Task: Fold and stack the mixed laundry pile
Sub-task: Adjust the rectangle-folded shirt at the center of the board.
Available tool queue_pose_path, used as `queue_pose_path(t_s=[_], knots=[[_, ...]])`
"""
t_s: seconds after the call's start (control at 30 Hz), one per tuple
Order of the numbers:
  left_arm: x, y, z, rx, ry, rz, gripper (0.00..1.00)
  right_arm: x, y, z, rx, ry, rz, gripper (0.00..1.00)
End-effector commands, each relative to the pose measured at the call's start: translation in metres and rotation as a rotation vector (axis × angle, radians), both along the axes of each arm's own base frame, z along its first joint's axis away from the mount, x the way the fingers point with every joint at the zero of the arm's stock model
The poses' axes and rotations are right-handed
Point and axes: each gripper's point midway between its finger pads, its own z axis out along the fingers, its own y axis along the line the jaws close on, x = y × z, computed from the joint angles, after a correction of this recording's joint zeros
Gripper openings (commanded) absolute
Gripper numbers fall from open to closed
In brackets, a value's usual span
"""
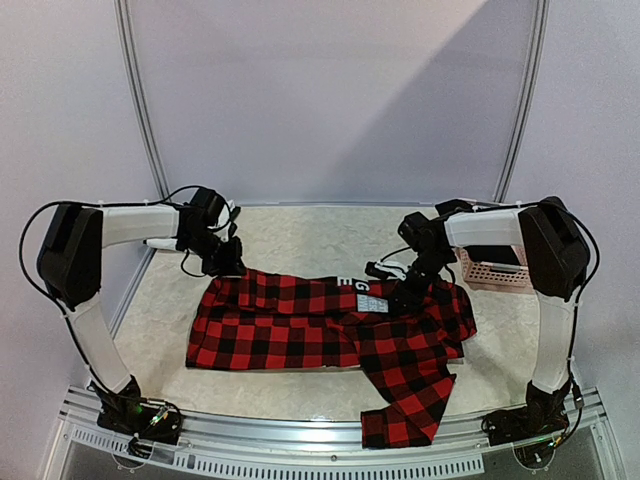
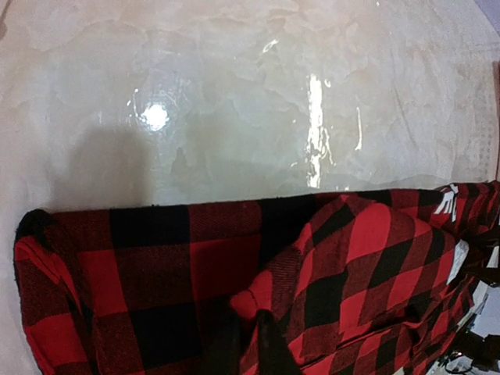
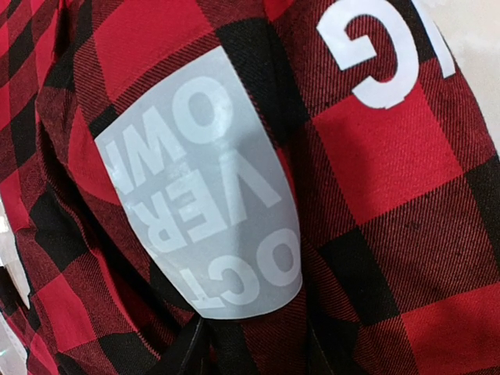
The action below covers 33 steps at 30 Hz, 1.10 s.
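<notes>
Flannel shirt (image 1: 280, 330) spreads over the table (image 1: 300, 235), an edge pinched between the left jaws, likely for flattening; whether the right jaws grip, I cannot tell.

R end effector (image 1: 409, 294) tips buried in flannel shirt (image 1: 280, 330); pink basket (image 1: 490, 272) partly behind R arm (image 1: 545, 250).

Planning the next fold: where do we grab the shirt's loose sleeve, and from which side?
Probably the cuff, from above on the near right. The sleeve lies flat, running diagonally off the shirt to the near edge of the table, so its end lies free, apart from the body's layers.
</notes>
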Motion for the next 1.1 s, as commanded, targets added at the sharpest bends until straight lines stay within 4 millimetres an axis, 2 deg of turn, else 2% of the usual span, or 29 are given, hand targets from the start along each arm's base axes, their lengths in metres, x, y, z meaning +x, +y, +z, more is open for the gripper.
queue_pose_path(t_s=[0.0, 0.1, 0.17, 0.27, 0.37, 0.47, 0.57, 0.7, 0.77, 0.9, 1.07], knots=[[-0.001, 0.004, -0.002, 0.013, -0.012, -0.004, 0.21, -0.003, -0.011, -0.021, -0.072, 0.023, -0.009, 0.39], [0.000, 0.009, 0.013, 0.046, -0.062, -0.011, 0.35, -0.007, -0.011, -0.011, -0.060, 0.018, 0.017, 0.41], [0.002, 0.013, 0.035, 0.078, -0.143, -0.016, 0.42, -0.004, -0.009, 0.010, -0.026, -0.018, 0.023, 0.44], [0.005, 0.013, 0.072, 0.134, -0.276, -0.036, 0.48, -0.001, -0.001, 0.056, 0.068, -0.076, 0.029, 0.49], [0.001, -0.010, 0.102, 0.129, -0.374, -0.127, 0.50, 0.001, 0.006, 0.088, 0.139, -0.127, 0.029, 0.52], [-0.009, -0.046, 0.114, 0.099, -0.436, -0.225, 0.50, 0.001, 0.013, 0.096, 0.187, -0.119, 0.002, 0.51], [-0.018, -0.087, 0.109, 0.004, -0.451, -0.280, 0.46, -0.003, 0.018, 0.087, 0.210, -0.062, -0.021, 0.43], [-0.026, -0.128, 0.082, -0.125, -0.400, -0.286, 0.34, -0.013, 0.028, 0.069, 0.238, 0.074, -0.024, 0.20], [-0.030, -0.144, 0.068, -0.178, -0.369, -0.282, 0.30, -0.016, 0.031, 0.062, 0.249, 0.116, -0.028, 0.16], [-0.035, -0.156, 0.037, -0.238, -0.286, -0.237, 0.28, -0.017, 0.028, 0.044, 0.214, 0.149, -0.049, 0.14], [-0.041, -0.158, -0.003, -0.245, -0.180, -0.204, 0.27, -0.014, 0.011, 0.006, 0.091, 0.150, -0.067, 0.12]])
